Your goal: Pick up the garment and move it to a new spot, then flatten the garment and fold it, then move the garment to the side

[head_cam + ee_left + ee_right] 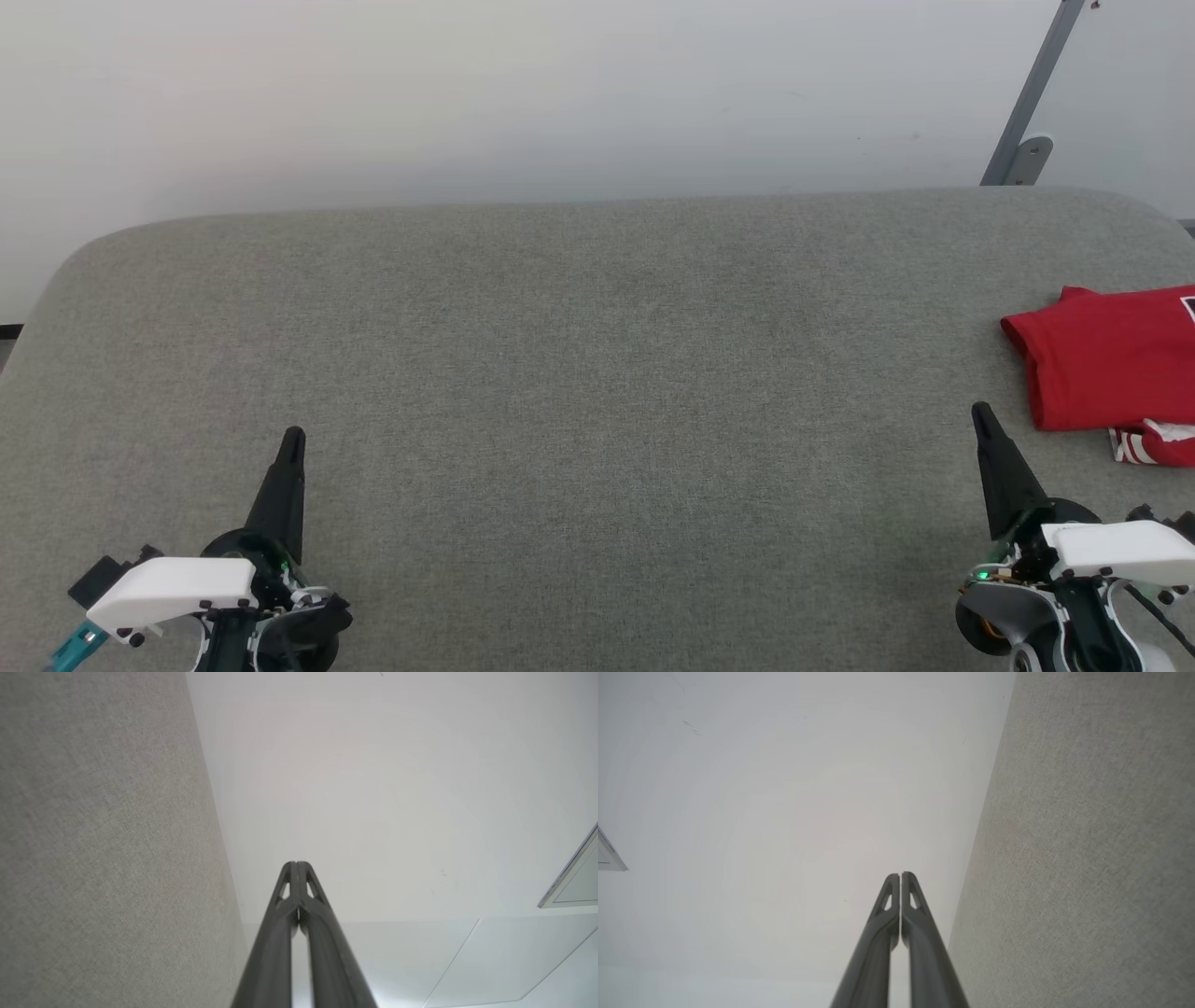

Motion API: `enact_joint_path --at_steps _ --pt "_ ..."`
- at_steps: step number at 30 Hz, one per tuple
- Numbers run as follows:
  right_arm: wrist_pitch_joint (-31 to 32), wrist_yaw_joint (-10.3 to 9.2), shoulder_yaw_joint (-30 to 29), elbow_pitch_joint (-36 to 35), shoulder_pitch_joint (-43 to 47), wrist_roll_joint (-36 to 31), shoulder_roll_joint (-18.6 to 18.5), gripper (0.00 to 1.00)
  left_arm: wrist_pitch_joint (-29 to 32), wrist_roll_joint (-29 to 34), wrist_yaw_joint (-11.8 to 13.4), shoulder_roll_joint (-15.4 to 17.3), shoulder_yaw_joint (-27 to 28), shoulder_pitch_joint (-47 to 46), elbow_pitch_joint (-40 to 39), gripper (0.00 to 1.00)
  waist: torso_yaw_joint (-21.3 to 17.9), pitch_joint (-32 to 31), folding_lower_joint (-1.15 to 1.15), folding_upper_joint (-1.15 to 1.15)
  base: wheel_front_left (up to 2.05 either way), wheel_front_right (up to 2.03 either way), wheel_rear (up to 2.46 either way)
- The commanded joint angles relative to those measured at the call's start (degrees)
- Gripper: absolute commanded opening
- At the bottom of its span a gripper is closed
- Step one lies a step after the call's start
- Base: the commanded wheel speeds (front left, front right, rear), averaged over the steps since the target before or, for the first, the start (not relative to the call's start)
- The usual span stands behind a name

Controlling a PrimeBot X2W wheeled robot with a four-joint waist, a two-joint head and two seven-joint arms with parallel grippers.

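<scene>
Both grippers are squeezed fully closed with nothing held. The left gripper [292,441] is parked at the lower left of the head view and the right gripper [980,413] at the lower right, both pointed away across the grey fabric surface [597,373]. In each wrist view the dark fingers [327,952] are pressed together tip to tip, with a pale wall [373,788] behind and grey fabric down one side. The garment [1102,364] is laid in a rough fold at the surface's far right, cut off by the frame edge, with some striped trim [1134,448] poked out at its near side. It's just beyond the right gripper's tip, not touched.
</scene>
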Motion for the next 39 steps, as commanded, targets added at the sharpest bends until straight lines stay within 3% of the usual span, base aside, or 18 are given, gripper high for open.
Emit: enact_joint_path --at_steps 1,39 --pt "0.1 0.0 0.0 0.1 -0.2 0.2 0.1 0.0 0.3 0.0 -0.3 -0.1 0.2 -0.7 0.0 0.0 0.0 0.0 0.0 0.0 0.0 0.0 0.0" --pt "0.1 0.0 0.0 0.1 -0.2 0.2 0.1 0.0 0.4 0.2 -0.3 -0.3 0.4 -0.7 0.0 0.0 0.0 0.0 0.0 0.0 0.0 0.0 0.0"
